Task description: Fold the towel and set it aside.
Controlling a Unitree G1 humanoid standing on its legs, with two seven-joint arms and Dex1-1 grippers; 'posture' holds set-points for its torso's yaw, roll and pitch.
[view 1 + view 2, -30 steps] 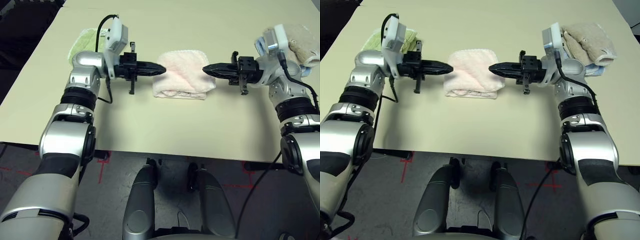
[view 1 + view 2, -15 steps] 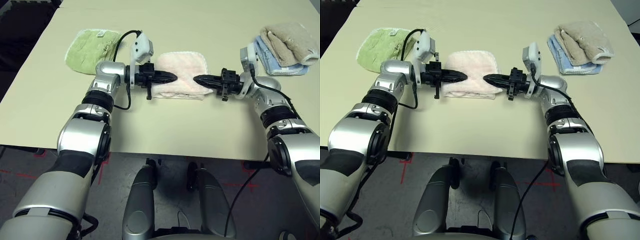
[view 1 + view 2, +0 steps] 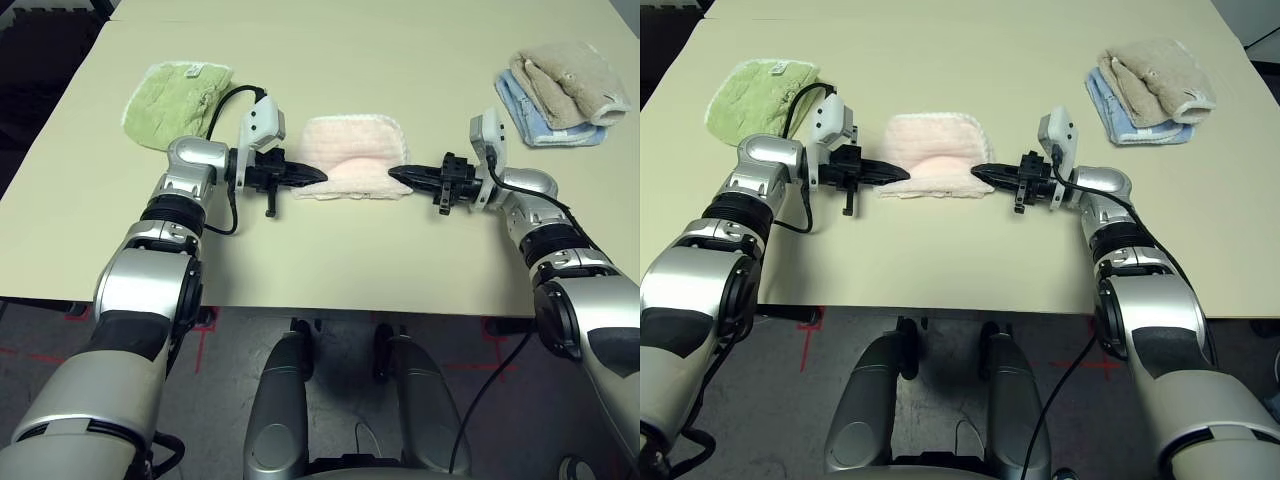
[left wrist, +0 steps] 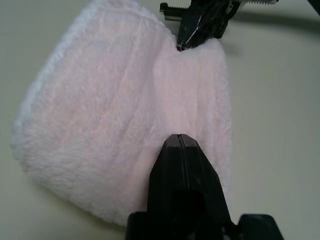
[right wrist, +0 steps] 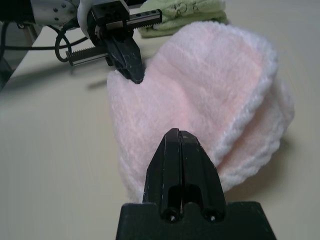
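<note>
You have one pale pink folded terry towel (image 3: 347, 165) with white stitched edging lying near the middle of the beige surface (image 3: 330, 260), its folded layers stacked and its near edge facing the robot. Two claws meet it, one from each side. The left claw (image 3: 318, 178) points inward at the towel's near left corner, fingers pressed together with no gap, tip at the cloth; you cannot tell whether any fabric is pinched between them. The right claw (image 3: 397, 177) mirrors it at the near right corner, fingers likewise closed tight, tip touching the towel's edge, and again a pinch cannot be confirmed.

Around it you can count three other towels. One light green terry towel (image 3: 175, 90) lies flat at the far left, well apart from the pink one. At the far right, one beige folded towel (image 3: 570, 85) sits on top of one light blue folded towel (image 3: 532, 117). The surface between the pink towel and each of these is bare.
</note>
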